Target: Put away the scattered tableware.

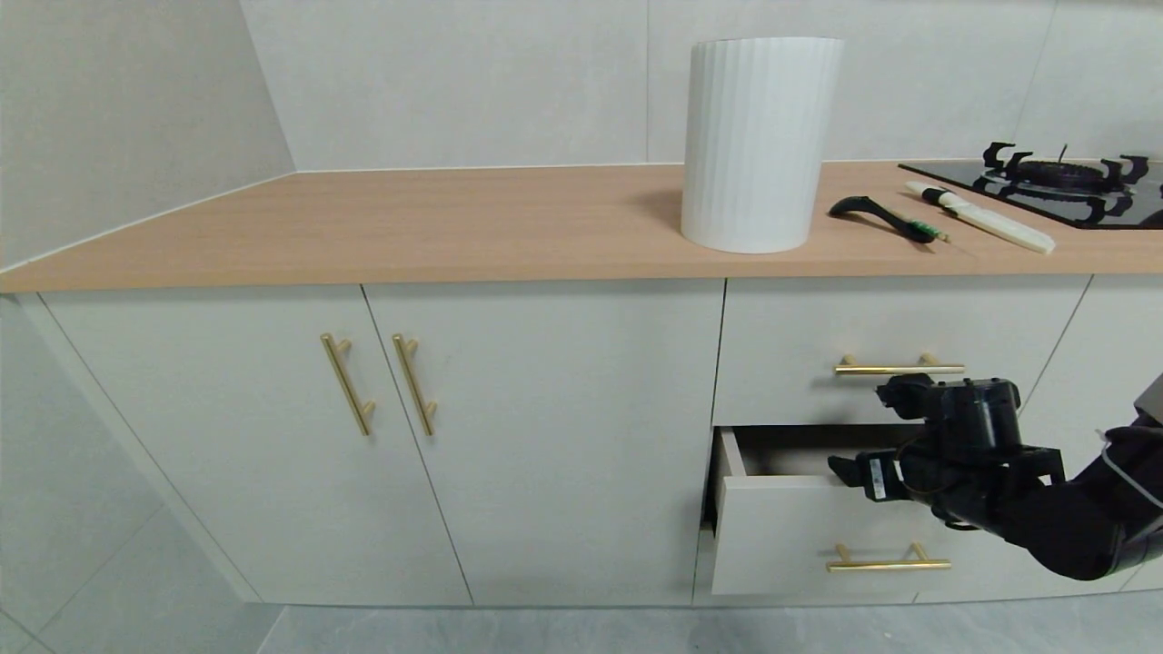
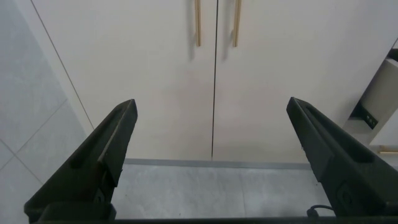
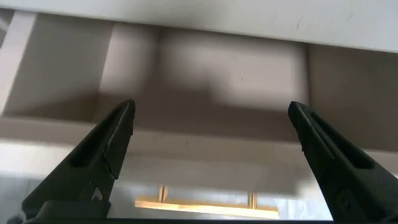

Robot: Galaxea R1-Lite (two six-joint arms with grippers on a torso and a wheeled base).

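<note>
Where the head view looks onto the cabinet front, the right gripper [image 1: 859,434] stands with fingers spread at the mouth of the pulled-out drawer [image 1: 781,527]. Well above it, on the countertop [image 1: 409,227], lie a black utensil [image 1: 877,214] and a white knife [image 1: 986,218], near a white ribbed container [image 1: 759,145].

Left wrist view: the left gripper [image 2: 211,130] is parted wide and unladen, closed cabinet doors [image 2: 155,93] ahead of it.

Right wrist view: the right gripper grips nothing; the drawer's interior lies beyond its fingers, and a gold handle [image 3: 205,205] shows between them.

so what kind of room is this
Most likely a kitchen: a wooden countertop over pale cabinets with gold handles, a gas hob at its far right, and a knife lying next to the hob.
</note>
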